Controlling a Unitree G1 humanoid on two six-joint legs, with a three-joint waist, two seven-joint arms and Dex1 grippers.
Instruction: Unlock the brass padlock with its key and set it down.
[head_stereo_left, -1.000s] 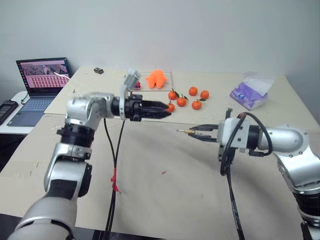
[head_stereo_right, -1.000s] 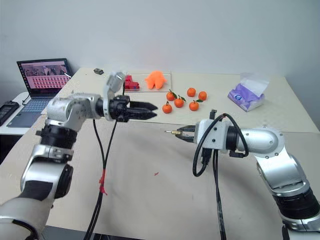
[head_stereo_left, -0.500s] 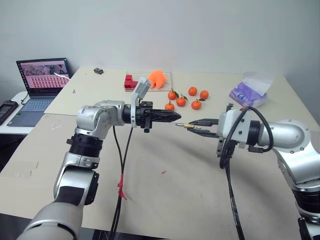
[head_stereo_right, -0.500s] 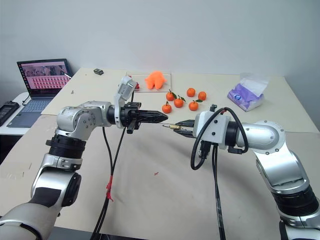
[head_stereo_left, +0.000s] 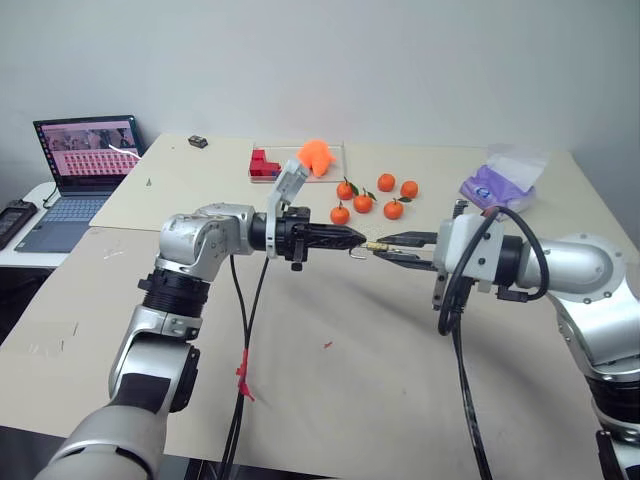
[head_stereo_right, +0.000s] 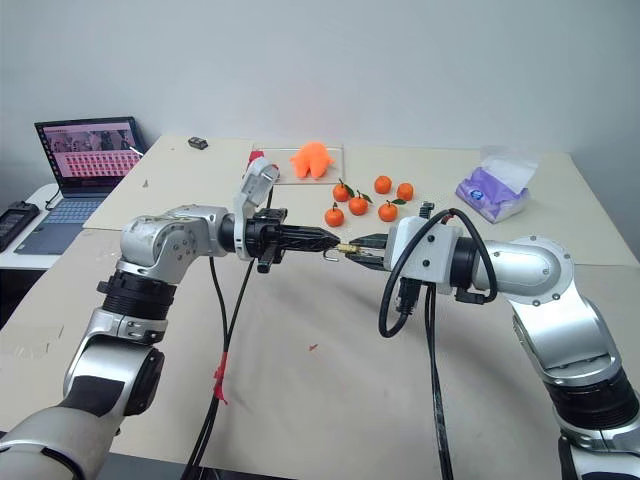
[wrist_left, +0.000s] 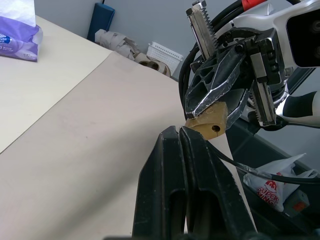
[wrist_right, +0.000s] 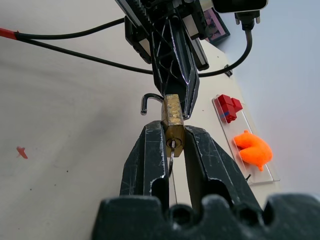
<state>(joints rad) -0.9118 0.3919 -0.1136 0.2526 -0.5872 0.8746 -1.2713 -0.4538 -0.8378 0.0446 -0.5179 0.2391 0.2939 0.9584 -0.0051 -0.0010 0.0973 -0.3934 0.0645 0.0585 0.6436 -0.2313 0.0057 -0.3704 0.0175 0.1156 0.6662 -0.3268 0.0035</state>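
Observation:
The brass padlock (wrist_right: 172, 120) is a tiny gold block held in the air over the table's middle. My right gripper (head_stereo_left: 384, 247) is shut on its body, keyhole end toward the wrist. A thin silver piece, probably the key, sits in the keyhole (wrist_right: 171, 146). My left gripper (head_stereo_left: 352, 239) points level at it from the other side, and its fingers (wrist_left: 170, 165) are shut at the shackle end. The silver shackle (wrist_right: 146, 101) hooks out sideways beside those tips. A bare shackle hole (wrist_left: 215, 128) shows in the padlock's end face.
Several tangerines (head_stereo_left: 375, 195) lie behind the grippers. Further back a clear tray (head_stereo_left: 335, 150) holds an orange toy (head_stereo_left: 316, 156) and red blocks (head_stereo_left: 263, 165). A purple tissue pack (head_stereo_left: 497, 188) sits back right and a laptop (head_stereo_left: 88, 150) far left. Black cables hang under both arms.
My left gripper has moved right to the padlock and its fingers have closed at the shackle end. The right gripper still holds the padlock in about the same spot.

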